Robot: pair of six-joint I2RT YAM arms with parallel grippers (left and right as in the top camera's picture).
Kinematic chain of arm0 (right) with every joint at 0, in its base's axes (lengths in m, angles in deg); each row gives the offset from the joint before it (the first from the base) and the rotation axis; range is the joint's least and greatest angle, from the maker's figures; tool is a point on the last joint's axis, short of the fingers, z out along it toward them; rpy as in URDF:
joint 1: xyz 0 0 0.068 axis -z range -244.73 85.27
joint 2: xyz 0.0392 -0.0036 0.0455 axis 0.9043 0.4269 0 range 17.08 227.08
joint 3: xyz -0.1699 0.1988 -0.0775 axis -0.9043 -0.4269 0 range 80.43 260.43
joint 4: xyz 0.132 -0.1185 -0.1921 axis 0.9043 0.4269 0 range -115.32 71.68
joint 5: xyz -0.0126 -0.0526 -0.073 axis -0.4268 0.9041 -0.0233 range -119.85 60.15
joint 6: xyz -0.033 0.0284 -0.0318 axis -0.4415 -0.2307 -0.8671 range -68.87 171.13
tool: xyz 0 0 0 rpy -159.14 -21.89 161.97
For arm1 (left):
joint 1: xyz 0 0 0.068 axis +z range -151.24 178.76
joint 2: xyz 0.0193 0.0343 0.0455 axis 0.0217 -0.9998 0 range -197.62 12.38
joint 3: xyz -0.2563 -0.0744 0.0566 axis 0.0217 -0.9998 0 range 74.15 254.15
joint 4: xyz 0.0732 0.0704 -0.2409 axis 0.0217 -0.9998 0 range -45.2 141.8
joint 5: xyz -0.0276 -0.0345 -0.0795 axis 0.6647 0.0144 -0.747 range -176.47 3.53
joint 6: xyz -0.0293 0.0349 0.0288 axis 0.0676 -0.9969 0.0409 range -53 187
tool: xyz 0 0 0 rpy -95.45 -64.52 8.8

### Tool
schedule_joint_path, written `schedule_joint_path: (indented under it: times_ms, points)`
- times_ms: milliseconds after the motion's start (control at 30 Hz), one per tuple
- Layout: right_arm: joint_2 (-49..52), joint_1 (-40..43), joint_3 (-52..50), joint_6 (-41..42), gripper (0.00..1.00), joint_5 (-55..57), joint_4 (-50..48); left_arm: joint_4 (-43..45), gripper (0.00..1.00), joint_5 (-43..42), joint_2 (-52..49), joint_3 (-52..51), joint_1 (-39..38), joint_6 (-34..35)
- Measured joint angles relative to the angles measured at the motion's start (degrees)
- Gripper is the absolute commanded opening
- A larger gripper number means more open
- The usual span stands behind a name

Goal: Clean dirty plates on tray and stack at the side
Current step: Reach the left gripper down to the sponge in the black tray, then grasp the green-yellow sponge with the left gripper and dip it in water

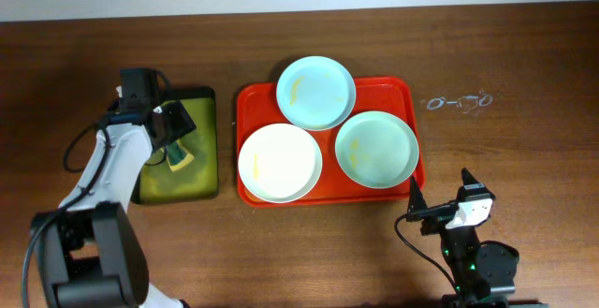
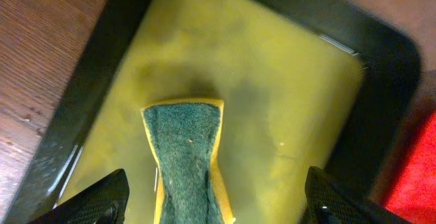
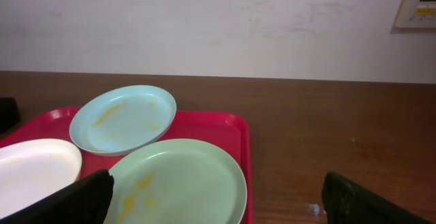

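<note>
The red tray [image 1: 404,91] holds three smeared plates: a pale mint one [image 1: 315,93] at the back, a cream-white one [image 1: 279,162] at front left and a mint-green one [image 1: 376,148] at front right. In the right wrist view the tray [image 3: 218,125] shows the back plate [image 3: 122,118], green plate [image 3: 177,183] and white plate [image 3: 30,173]. My left gripper [image 1: 174,138] [image 2: 216,183] is open, its fingers either side of a green-and-yellow sponge [image 2: 184,156], apart from it. My right gripper [image 1: 440,188] [image 3: 218,190] is open and empty, right of the tray's front corner.
The sponge [image 1: 180,158] lies in a smaller black tray [image 1: 213,139] with a yellow-green inside [image 2: 272,101], left of the red tray. Faint wet marks [image 1: 459,102] show on the brown table to the right. A pale wall stands behind the table.
</note>
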Motion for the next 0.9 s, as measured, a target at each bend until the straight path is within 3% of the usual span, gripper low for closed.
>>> schedule_joint_path:
  times_ms: [167, 300, 533, 633, 700, 900]
  points:
    - [0.0, 0.0, 0.0, 0.0, 0.98, 0.0, 0.0, -0.1, 0.80, 0.0, -5.3, 0.0, 0.0, 0.0]
    - [0.0, 0.0, 0.0, 0.0, 0.98, 0.0, 0.0, -0.3, 0.59, 0.0, -7.7, 0.0, 0.0, 0.1]
    - [0.0, 0.0, 0.0, 0.0, 0.98, 0.0, 0.0, -0.8, 0.58, 0.0, -8.0, 0.0, 0.0, 0.2]
    - [0.0, 0.0, 0.0, 0.0, 0.98, 0.0, 0.0, -0.4, 0.16, 0.0, -8.8, 0.0, 0.0, 0.4]
    - [0.0, 0.0, 0.0, 0.0, 0.99, 0.0, 0.0, 0.1, 0.01, 0.2, -8.9, -0.1, 0.0, 0.3]
    - [0.0, 0.0, 0.0, 0.0, 0.98, 0.0, 0.0, -2.2, 0.00, 0.2, -8.7, 0.3, 0.0, 0.4]
